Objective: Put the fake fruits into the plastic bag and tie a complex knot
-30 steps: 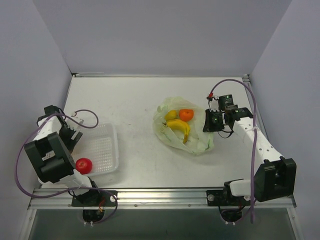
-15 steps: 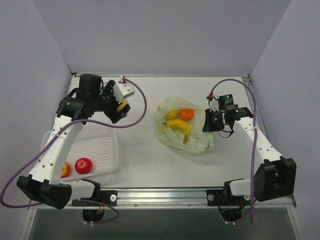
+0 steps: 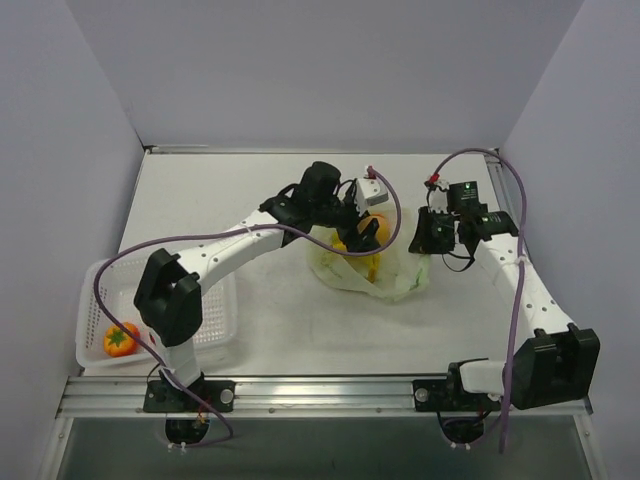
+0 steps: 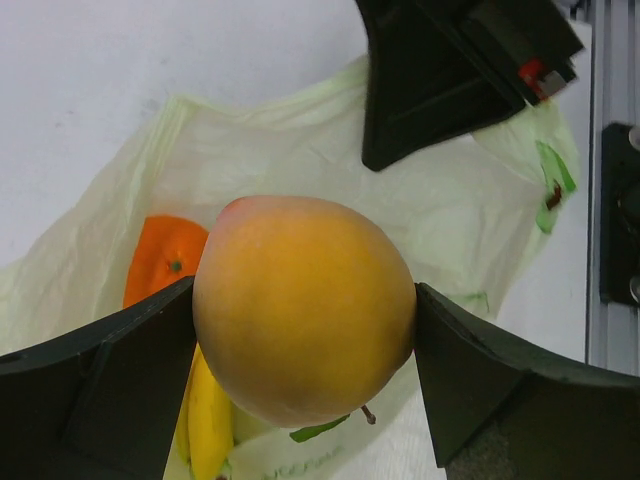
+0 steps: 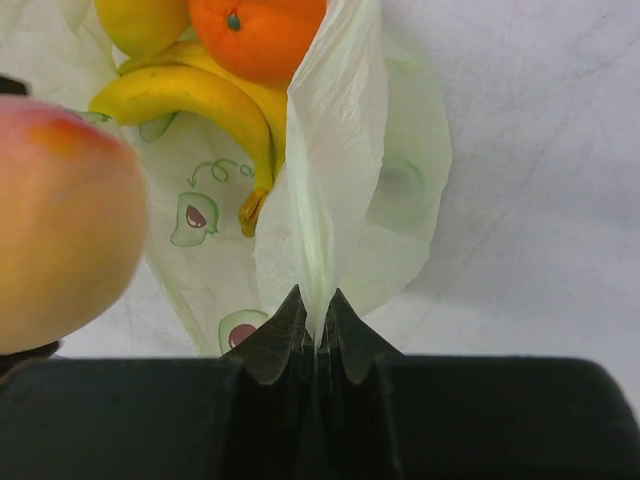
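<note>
At the near left of the white surface, a white perforated plastic basket is seen, and a red-orange fruit with a green top is lying in its near left corner. Further in, right of the surface's middle, the thin translucent pale green plastic bag is spread out with its mouth open. A fold of film at its right edge is pinched between the closed fingers of the right end effector and is held upright off the surface. Inside the bag, a round orange, a yellow banana bunch and a yellow lemon-like fruit are gathered together, the orange resting against the bananas. Over the far part of the bag, the left end effector is stretched across from the left. A glossy yellow-orange round fruit with a pink blush is gripped between its widely spread fingers, directly above the bag's contents. Whether this fruit touches the film cannot be told.
</note>
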Tool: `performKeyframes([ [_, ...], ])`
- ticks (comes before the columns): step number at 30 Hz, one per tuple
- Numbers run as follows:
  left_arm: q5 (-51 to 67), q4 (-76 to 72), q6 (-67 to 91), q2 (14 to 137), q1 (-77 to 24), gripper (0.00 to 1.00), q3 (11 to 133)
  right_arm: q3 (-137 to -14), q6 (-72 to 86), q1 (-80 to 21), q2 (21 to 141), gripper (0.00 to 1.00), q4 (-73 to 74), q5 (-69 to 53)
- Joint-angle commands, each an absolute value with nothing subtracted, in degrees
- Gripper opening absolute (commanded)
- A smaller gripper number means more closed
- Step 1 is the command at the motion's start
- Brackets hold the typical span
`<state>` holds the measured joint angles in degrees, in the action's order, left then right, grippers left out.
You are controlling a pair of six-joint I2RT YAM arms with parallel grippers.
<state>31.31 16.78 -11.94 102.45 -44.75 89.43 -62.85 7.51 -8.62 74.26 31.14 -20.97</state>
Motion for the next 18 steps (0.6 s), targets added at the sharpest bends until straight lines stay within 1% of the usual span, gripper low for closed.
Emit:
performKeyframes([
  [1, 34.1, -7.09, -1.85, 105.54, -45.35, 0.64, 89.74, -65.65, 9.49, -8.26, 70.93, 0.0, 32.52, -18.02],
  [4, 32.69, -8.62, -0.35, 109.93, -46.14, 0.77, 92.88, -65.22, 9.76, -8.0, 70.66, 0.0, 32.69, -17.75],
  [5, 32.78, -7.74, -0.44, 110.56, -46.23, 0.84, 93.68, -65.04, 9.76, -7.91, 70.84, 0.0, 32.7, -17.67],
  [8, 32.87, -4.05, -2.19, 109.87, -46.06, 0.97, 93.61, -64.6, 9.23, -7.74, 70.93, 0.0, 32.7, -17.23],
  [11, 32.43, -0.09, -5.71, 104.69, -45.18, 0.97, 91.16, -64.42, 8.7, -7.74, 71.45, 0.0, 32.61, -16.7],
  [13, 32.52, 5.61, -6.68, 99.35, -44.04, 0.97, 89.74, -64.42, 8.61, -7.82, 72.33, 0.0, 32.69, -15.3],
  [17, 33.13, 14.48, -7.21, 89.14, -39.13, 0.97, 85.79, -64.42, 8.18, -7.82, 74.09, 0.0, 32.78, -14.41],
  [18, 34.0, 19.46, -7.29, 87.03, -35.63, 0.97, 84.82, -64.42, 8.0, -7.82, 74.44, 0.0, 32.78, -14.24],
])
